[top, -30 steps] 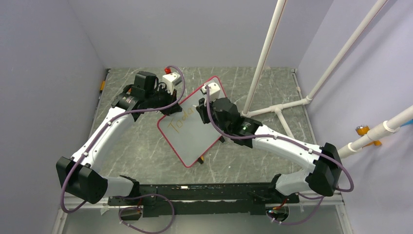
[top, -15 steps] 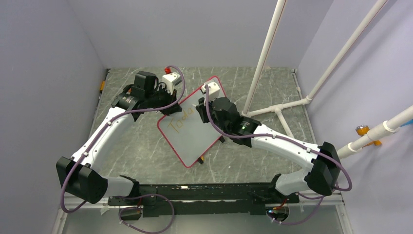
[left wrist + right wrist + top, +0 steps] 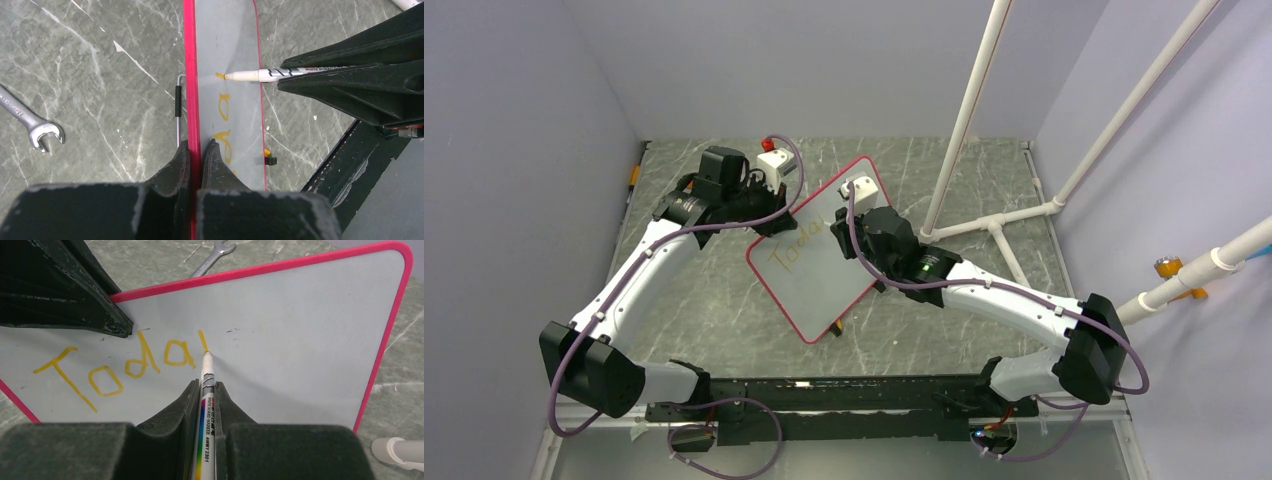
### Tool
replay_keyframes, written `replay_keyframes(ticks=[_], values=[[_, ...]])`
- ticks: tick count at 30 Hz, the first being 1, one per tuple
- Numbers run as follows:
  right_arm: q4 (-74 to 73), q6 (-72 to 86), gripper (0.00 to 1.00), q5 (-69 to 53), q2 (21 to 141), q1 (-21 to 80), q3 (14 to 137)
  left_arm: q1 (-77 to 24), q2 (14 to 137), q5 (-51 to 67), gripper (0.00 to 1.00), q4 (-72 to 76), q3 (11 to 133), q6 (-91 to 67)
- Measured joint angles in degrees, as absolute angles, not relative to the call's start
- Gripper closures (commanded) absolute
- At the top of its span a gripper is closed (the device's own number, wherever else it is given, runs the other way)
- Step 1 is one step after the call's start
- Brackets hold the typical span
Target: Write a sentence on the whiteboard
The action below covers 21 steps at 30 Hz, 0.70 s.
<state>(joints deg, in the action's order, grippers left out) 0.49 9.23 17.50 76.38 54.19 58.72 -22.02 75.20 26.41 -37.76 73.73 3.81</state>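
Entry, both arms at the board. The whiteboard [image 3: 816, 268] sits in the middle of the table [image 3: 714, 320], turned diagonally in the top view, between my two arms.

Left claw [image 3: 196, 146]: fingers pressed together on the board's red-pink frame, one finger on each face, the edge pinched between them (the left wrist view looks straight along that edge).

Right claw [image 3: 206, 386]: pinching the marker pen [image 3: 207, 412]. It has a white barrel with a rainbow stripe and black print, is held between both fingers, and points away from the wrist at the board face. The pen tip touches the white surface at the lower end of a short orange-yellow stroke.

The sentence [image 3: 117, 367]: reads "Toda" plus that one slanted stroke just right of the "a". It is one line only, on the left half of the face as the right wrist sees it. My left claw's dark fingers overlap the board edge just above the "d".

Other items: an open-ended wrench [image 3: 31, 125] lies on the table on the side of the board away from the pen, apart from the frame. A small black clip [image 3: 270, 161] sits on the long edge opposite the one I grip. White pipes [image 3: 969, 110] stand to the right of the board, toward the rear of the table
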Motion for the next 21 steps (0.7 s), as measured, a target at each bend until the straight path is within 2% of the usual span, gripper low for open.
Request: replay_keyframes(ticks=[21], values=[[-0.5, 9.2, 1.00, 18.2, 78.0, 52.6, 62.7, -22.0, 75.2, 26.5, 1.00, -37.8, 73.7, 3.8]])
